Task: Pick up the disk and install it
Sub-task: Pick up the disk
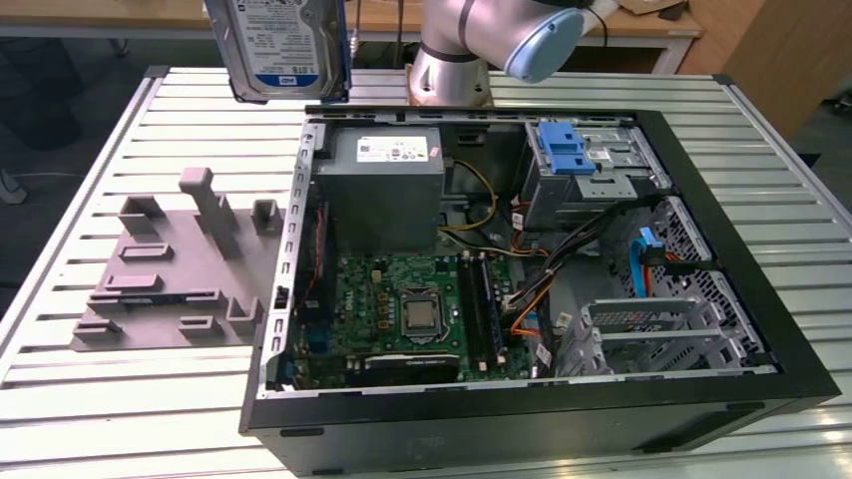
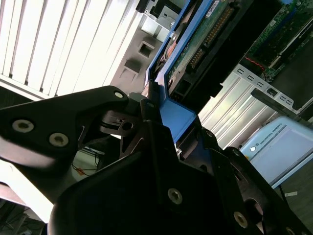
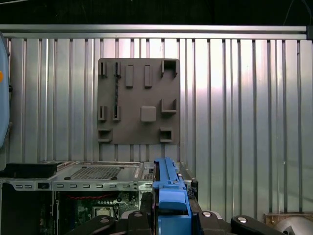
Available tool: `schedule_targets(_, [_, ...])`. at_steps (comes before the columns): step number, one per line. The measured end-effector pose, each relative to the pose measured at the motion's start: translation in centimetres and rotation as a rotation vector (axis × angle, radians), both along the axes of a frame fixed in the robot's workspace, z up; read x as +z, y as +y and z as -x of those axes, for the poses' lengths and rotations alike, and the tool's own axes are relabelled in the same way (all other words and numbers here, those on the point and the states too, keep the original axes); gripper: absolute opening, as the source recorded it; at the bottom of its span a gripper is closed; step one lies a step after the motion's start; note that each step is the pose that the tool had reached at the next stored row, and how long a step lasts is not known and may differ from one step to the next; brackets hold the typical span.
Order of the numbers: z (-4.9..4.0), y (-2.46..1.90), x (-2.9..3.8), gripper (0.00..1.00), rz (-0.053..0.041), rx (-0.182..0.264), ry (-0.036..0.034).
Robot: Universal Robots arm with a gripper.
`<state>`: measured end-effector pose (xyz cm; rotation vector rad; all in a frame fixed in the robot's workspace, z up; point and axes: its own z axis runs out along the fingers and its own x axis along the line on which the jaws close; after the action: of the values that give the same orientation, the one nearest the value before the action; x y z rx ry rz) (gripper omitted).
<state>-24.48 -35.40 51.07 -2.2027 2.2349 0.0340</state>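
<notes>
Slatted table (image 1: pixel 80 419) with one open computer case (image 1: pixel 533 424), one grey fixture plate (image 1: pixel 160 274), one disk (image 1: pixel 279 45) aloft, tight in the jaws.

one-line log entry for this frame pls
gripper: shut on disk by its blue carrier frame | disk: upright, in the air above table, outside open computer case | install: not yet done

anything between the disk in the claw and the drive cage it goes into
Nothing visible blocks it. The claw grips the silver hard drive with blue carrier frame, high above the table. The silver drive cage with blue latch lies uncovered in the open black case; the grey power supply box sits between them, but lower.
</notes>
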Motion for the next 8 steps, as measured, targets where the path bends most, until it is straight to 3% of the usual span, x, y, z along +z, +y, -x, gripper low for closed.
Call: schedule_targets(8, [-0.18,0.0,0.0,0.36,0.0001,0.0,0.0001])
